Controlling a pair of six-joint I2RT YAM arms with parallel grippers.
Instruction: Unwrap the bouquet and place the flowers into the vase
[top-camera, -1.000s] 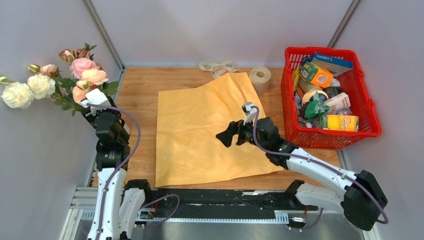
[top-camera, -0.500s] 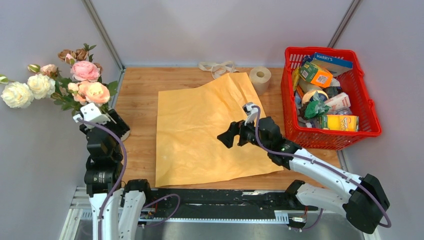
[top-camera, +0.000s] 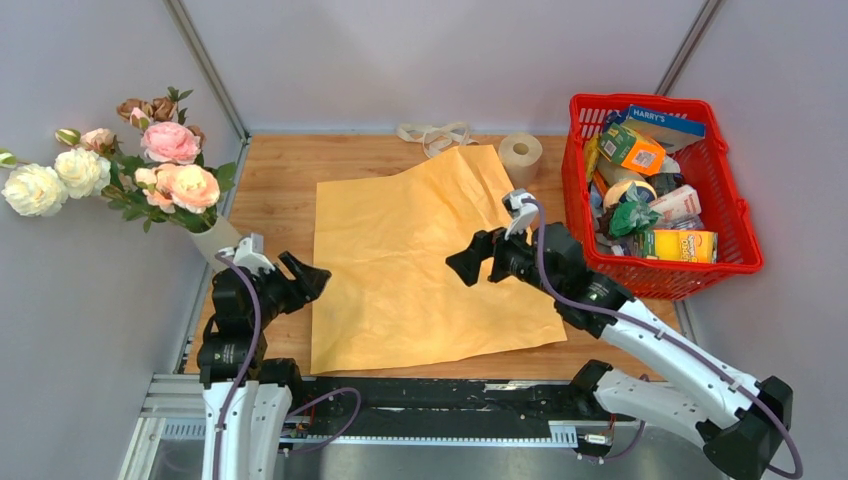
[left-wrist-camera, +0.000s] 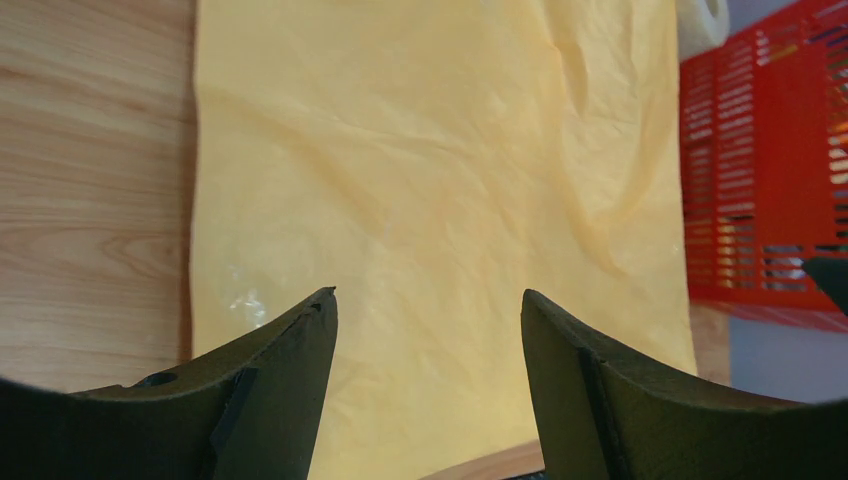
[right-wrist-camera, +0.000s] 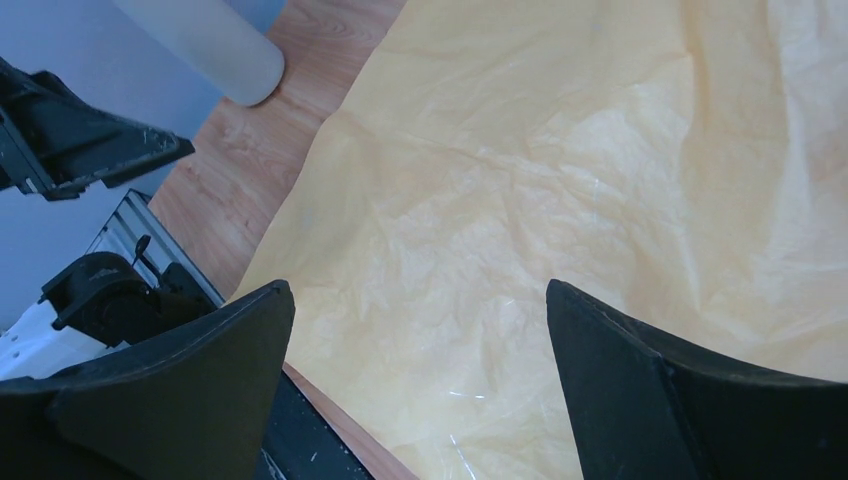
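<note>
The paper sheet (top-camera: 420, 260) lies flat and unwrapped on the counter (top-camera: 280, 170) and serves as the reference point.

- Flowers (top-camera: 165, 165): they stand left of the sheet with their stems entering the mouth of the vase (top-camera: 215, 240). The pink, peach and cream heads spread up and to the left, away from the sheet.
- Vase: it stands just off the sheet's left edge, near the counter's left border. It is apart from both arms.
- Left end effector (top-camera: 305, 278): it hangs at the sheet's left edge, on the near side of the vase. Its fingers are spread apart with nothing between them, and the wrist view shows mostly the sheet below.
- Right end effector (top-camera: 478, 262): it hovers above the sheet's right half, with its fingers wide apart and empty.
- Ribbon (top-camera: 435, 133): it lies loose beyond the sheet's far edge.
- Paper roll (top-camera: 520, 152): it stands at the sheet's far right corner.
- Red basket (top-camera: 740, 215): it sits right of the sheet, filled with packaged goods.
</note>
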